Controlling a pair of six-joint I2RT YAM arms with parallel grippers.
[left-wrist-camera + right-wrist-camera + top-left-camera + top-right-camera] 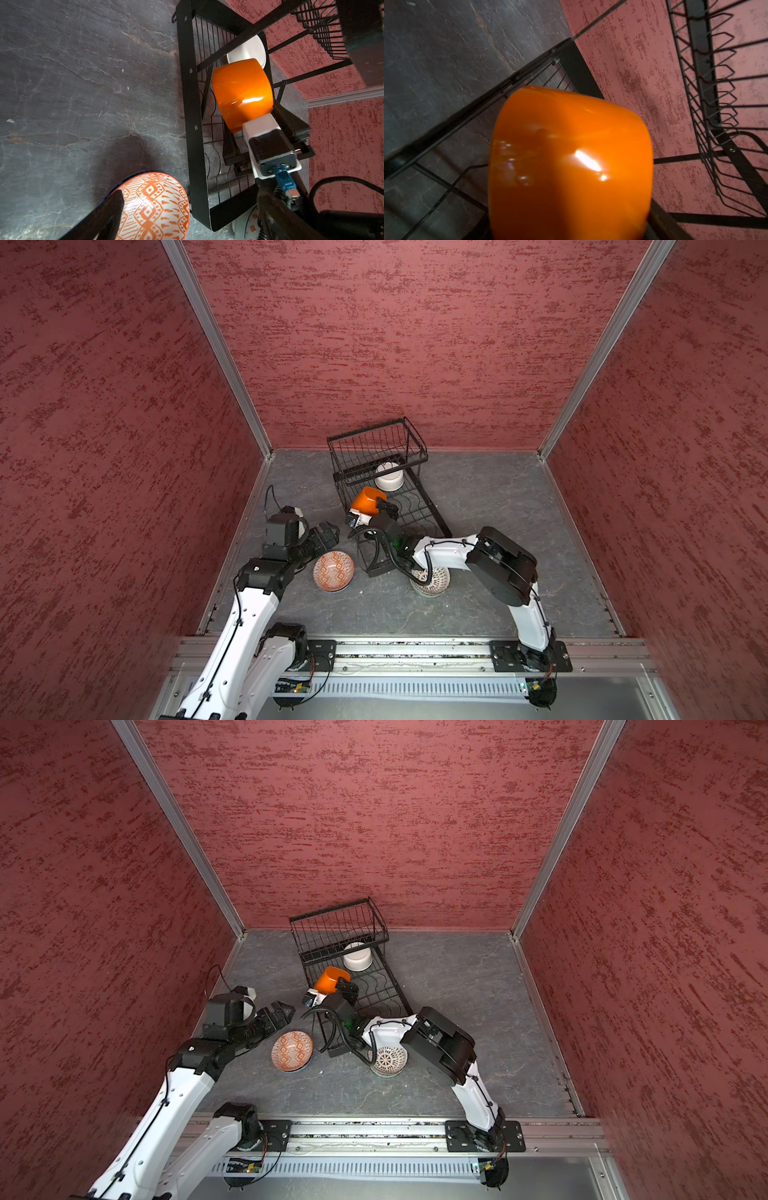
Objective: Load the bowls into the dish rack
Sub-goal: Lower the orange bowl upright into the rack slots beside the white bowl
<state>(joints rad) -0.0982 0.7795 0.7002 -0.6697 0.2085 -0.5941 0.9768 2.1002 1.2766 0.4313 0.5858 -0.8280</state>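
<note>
The grey slate tabletop [478, 497] fills the lower middle of both top views, boxed in by red textured walls [415, 344]. On it the black wire dish rack [430, 504] runs slantwise from centre frame down toward the lower middle. Its raised basket [376, 443] overhangs the far end of the long base. The right arm [449, 551] reaches in from the lower right and lies across the near end of the rack, hiding that end. The left arm [249, 614] comes up from the lower left and stops short of the rack.

On the base, beneath the raised basket, sits one plain white bowl [390, 479], which looks to be mouth down. The basket itself holds nothing we can see.

An orange bowl [365, 499] hangs on its side over the left part of the base, just centre-left of the white bowl and beside a slanting rack strut. We cannot tell whether it touches the wires. The right tool [380, 508] pinches it between widely set jaws.

Two bowls stand upright outside the rack. A terracotta-patterned bowl [333, 571] is near the rack's near-left corner. A white patterned bowl [432, 581] is lower centre, half covered by the right arm.

The left tool [328, 531] hovers with jaws spread and holds nothing, just above the terracotta-patterned bowl in the frame.
</note>
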